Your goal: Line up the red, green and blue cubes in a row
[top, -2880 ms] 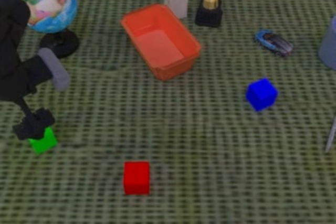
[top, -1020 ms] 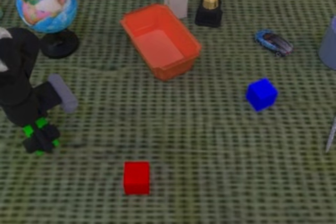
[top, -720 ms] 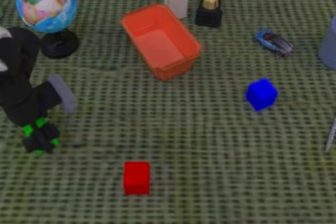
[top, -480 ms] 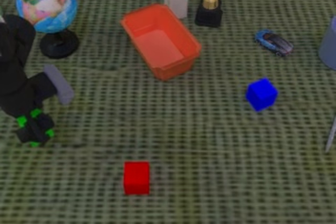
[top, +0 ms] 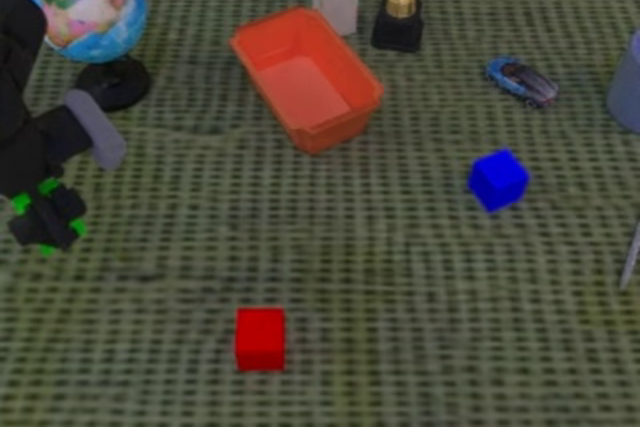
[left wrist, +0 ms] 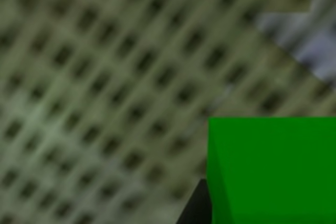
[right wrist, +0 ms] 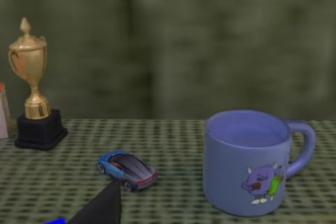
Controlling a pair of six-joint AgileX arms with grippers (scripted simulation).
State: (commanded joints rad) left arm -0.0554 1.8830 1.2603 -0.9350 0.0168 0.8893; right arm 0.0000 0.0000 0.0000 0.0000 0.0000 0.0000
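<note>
Left gripper (top: 45, 219) at table's left edge, fingers clamped on green cube (top: 22, 203), near the globe (top: 88, 5). Red cube (top: 260, 338) front centre, blue cube (top: 498, 180) well right. Orange tray (top: 352, 118) behind; right arm (top: 630, 255) at right edge.

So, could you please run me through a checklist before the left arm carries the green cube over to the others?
1. Left end effector shut on green cube: ok.
2. Cube clear of the table: cannot tell.
3. Red cube free and apart from other things: ok.
4. Blue cube free, right of centre: ok.
5. Cloth between held cube and red cube bare: ok.
6. Right arm parked at the right edge, out of the path: ok.
</note>
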